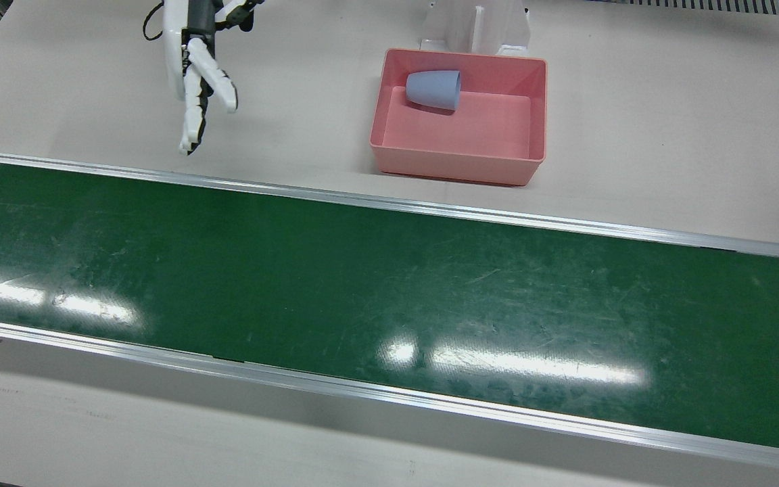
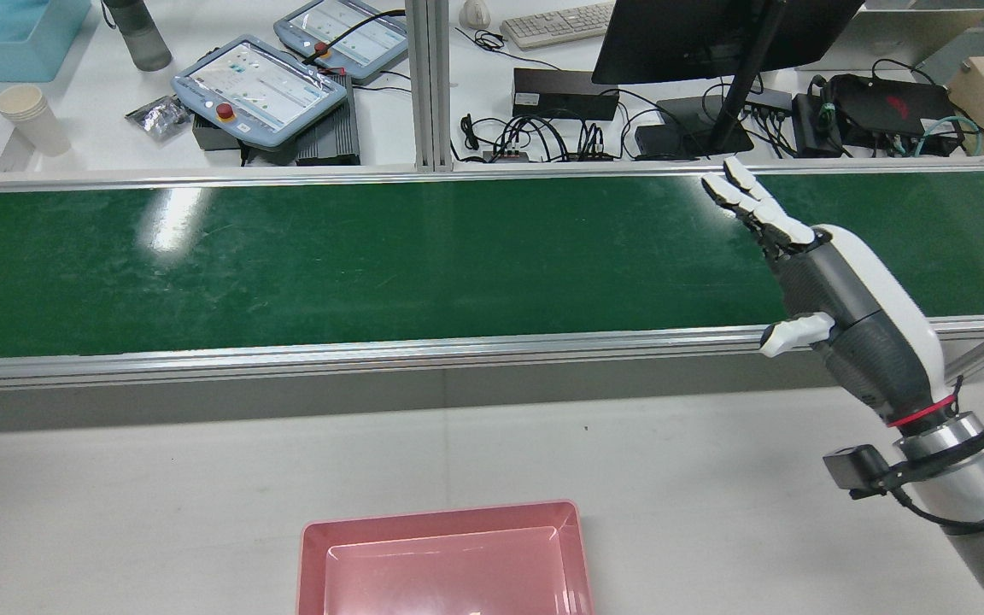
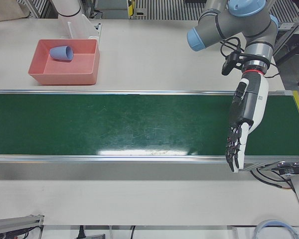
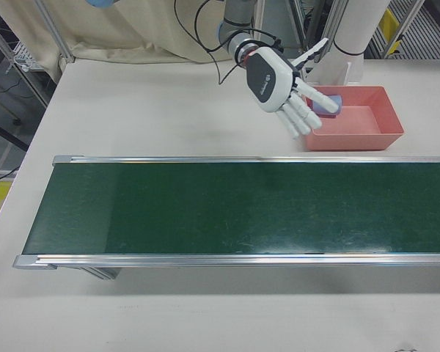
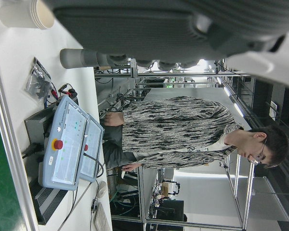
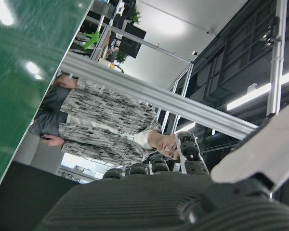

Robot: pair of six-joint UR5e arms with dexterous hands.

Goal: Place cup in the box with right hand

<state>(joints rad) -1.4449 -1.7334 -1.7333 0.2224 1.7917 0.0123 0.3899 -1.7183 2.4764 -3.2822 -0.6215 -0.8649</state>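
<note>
The blue-grey cup (image 1: pixel 433 89) lies on its side in the far corner of the pink box (image 1: pixel 458 164), well apart from the fingers (image 1: pixel 195 111) of the right hand (image 1: pixel 199 81), which are spread wide and hold nothing above the table beside the box. The left hand (image 3: pixel 244 124) hangs over the green conveyor belt (image 1: pixel 389 297) at its far end, fingers straight, apart and empty, pointing toward the belt's outer rail.

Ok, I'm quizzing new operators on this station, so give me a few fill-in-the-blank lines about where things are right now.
1. The cup lies on its ____ in the box.
2. The right hand holds ____.
3. The box sits on the table, not on the ____ belt.
4. The left hand hangs above the ____.

Missing: side; nothing; green; belt
</note>
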